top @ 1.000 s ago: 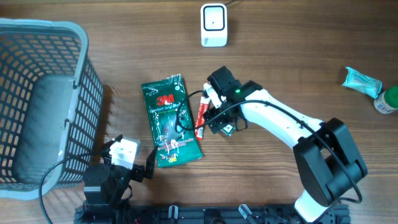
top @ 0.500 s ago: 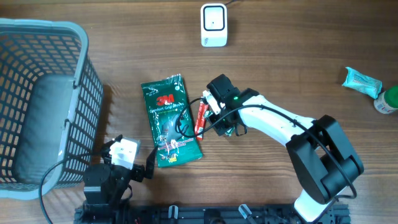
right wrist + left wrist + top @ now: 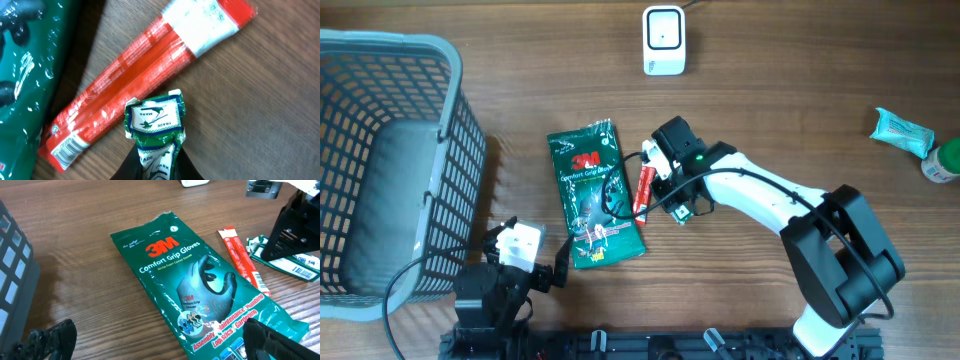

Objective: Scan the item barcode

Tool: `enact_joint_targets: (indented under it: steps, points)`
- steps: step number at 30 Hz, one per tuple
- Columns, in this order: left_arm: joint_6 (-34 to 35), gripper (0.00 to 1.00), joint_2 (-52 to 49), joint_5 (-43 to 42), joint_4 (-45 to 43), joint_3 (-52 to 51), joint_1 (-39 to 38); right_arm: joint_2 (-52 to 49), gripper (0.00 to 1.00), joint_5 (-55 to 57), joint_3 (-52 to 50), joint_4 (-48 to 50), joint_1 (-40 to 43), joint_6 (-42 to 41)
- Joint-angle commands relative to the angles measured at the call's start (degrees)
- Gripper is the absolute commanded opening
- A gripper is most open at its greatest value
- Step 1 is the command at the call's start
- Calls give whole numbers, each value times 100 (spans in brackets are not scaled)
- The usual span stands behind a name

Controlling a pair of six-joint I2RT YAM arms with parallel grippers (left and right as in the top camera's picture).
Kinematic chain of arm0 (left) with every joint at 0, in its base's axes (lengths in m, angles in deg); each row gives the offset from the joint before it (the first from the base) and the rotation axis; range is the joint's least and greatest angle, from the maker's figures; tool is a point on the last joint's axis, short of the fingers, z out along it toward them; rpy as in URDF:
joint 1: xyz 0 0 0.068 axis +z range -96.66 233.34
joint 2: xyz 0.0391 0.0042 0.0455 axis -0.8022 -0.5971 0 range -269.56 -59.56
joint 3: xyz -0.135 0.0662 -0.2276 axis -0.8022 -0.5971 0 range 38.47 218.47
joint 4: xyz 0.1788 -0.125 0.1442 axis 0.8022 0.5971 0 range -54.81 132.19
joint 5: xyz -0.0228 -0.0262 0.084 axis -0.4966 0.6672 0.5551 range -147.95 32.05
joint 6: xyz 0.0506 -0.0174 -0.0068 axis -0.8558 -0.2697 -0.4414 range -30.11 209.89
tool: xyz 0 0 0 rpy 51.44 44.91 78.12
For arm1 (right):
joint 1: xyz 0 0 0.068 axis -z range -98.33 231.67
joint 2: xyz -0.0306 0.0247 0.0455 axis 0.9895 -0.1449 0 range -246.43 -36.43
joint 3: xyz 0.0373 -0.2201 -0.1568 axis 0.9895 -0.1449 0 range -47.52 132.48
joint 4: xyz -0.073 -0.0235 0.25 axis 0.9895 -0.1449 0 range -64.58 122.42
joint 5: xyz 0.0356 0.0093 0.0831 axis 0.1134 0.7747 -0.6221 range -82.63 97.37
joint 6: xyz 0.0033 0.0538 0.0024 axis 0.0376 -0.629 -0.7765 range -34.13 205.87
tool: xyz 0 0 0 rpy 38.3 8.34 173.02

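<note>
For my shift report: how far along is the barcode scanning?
Done: the right gripper is shut on the green-and-white packet beside the red stick pack. In hand: lifting it, seemingly not yet begun. Left: carrying it to the white scanner, showing its barcode.

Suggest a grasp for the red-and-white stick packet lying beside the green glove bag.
I'd pinch the red-and-white stick packet at its white end, coming straight down, closing across the narrow width. It lies flat, and that end sits clear of the green plastic glove bag; the barcode end is close beside it. The right claw is shut on a green-and-white wrapper.
</note>
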Motion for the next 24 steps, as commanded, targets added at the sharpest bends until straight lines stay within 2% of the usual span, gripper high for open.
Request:
enact_joint_targets:
  steps: [1,4,6,7,8,10,11,21,24]
  points:
    - [35,100,37,-107,-15,-31,24,2,4,-251,492,-605,160,-490]
    - [35,100,37,-107,-13,-31,24,256,4,-1506,1325,-1585,424,-422]
    - [37,100,37,-107,-15,-31,24,363,4,-2341,1565,-1862,577,-369]
    - [35,100,37,-107,-15,-31,24,428,4,-3220,1609,-1928,706,-227]
    - [35,100,37,-107,-15,-31,24,442,4,-4444,1604,-2127,850,348]
    - [35,100,37,-107,-13,-31,24,442,4,-5458,1508,-2404,973,1121]
    - [35,100,37,-107,-13,-31,24,442,5,-5829,1419,-2461,1008,1257]
    - [35,100,37,-107,-13,-31,24,439,5,-7908,1285,-2288,1029,1040]
    - [37,100,37,-107,-13,-31,24,439,4,-8091,1285,-1897,1029,415]
